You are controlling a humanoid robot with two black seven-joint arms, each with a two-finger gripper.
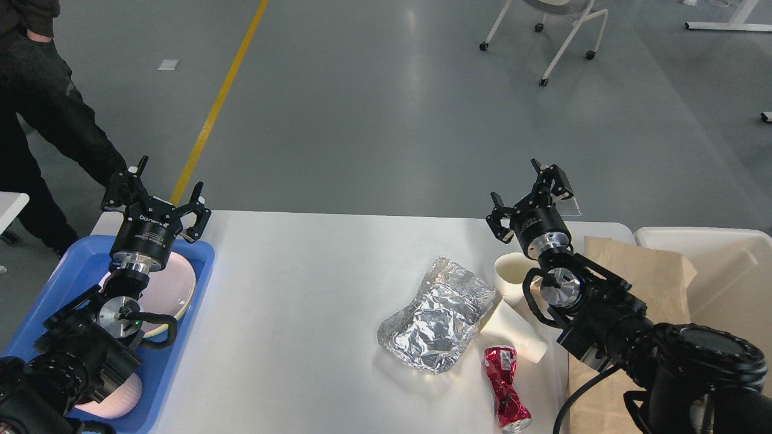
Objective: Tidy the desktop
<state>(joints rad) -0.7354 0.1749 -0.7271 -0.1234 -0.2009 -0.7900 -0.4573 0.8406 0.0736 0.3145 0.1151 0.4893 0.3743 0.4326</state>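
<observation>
Desktop [289, 313]: tray [175, 361] at left edge; foil [437, 313] right of centre; can [505, 389] before foil.

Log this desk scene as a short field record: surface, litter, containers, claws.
surface: white desktop
litter: crumpled foil, crushed red can, two paper cups, brown paper bag
left container: blue tray holding pink plates
right container: cream bin
left claw: open, empty, above tray
right claw: open, empty, above far desk edge
</observation>
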